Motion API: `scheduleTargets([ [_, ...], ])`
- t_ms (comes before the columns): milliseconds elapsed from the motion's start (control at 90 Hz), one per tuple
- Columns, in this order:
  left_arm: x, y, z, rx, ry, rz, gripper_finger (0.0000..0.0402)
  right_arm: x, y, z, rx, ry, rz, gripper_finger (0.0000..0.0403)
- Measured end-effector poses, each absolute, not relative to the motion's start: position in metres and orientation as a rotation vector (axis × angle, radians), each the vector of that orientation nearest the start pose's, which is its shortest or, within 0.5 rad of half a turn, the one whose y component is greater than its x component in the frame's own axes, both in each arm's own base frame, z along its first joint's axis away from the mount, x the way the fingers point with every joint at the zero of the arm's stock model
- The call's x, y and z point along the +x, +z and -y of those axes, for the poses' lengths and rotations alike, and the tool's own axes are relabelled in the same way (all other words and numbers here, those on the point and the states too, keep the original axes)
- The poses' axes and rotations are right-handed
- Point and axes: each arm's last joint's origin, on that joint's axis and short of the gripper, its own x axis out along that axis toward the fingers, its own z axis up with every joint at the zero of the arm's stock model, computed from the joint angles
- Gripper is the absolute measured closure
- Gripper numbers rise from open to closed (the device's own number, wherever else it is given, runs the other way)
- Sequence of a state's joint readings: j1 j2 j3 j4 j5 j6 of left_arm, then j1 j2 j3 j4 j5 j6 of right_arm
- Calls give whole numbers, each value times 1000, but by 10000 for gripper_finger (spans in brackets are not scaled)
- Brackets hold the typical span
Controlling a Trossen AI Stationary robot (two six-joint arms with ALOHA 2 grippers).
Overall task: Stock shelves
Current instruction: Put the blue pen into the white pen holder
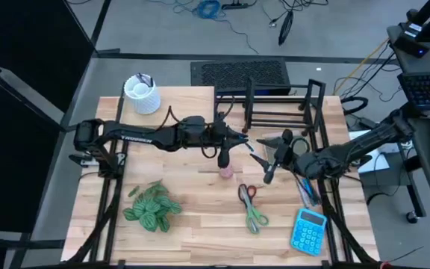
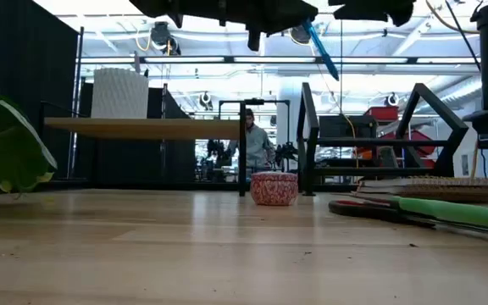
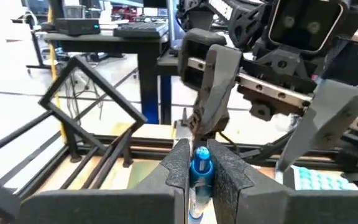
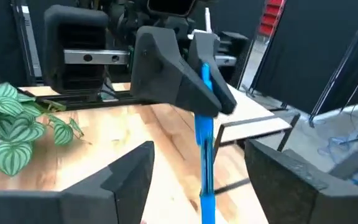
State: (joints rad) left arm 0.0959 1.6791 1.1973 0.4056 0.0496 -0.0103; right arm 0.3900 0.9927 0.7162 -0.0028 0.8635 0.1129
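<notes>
With the left hand [image 1: 239, 141] clamped on a blue pen [image 4: 204, 134] above the tabletop [image 1: 200, 217] and the right hand [image 4: 199, 168] spread around it, a clean handover needs the right backing away first, then the left carrying it to the white pen cup on the shelf.

left claw [image 1: 239, 139] clamped, facing the spread right claw [image 1: 269, 149] mid-table.

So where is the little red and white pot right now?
The small red-and-white patterned pot sits on the wooden table near its middle, directly below the left gripper, with the green-handled scissors to its right in the high view.
</notes>
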Motion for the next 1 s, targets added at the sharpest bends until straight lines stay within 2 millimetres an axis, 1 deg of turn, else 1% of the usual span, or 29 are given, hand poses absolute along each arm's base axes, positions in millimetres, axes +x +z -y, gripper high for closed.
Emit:
scheduleTargets([
  [111,385,300,-40,-12,63,-93,384,194,288,-56,-18,-490,-253,168],
  [222,381,303,-42,0,83,-118,384,187,281,-54,18,-459,-333,167],
  [400,372,308,-45,28,161,-164,384,183,259,-54,77,-432,-505,167],
  [467,364,314,-45,38,200,-194,384,182,248,-55,95,-432,-565,167],
  [544,359,318,-46,59,247,-204,384,182,237,-56,120,-428,-595,167],
  [722,338,334,-48,83,372,-242,384,181,213,-56,150,-464,-660,167],
  [922,318,340,-55,103,513,-325,384,182,197,-56,179,-485,-667,167],
  [1000,311,344,-58,102,559,-320,384,181,190,-56,187,-497,-682,167],
])
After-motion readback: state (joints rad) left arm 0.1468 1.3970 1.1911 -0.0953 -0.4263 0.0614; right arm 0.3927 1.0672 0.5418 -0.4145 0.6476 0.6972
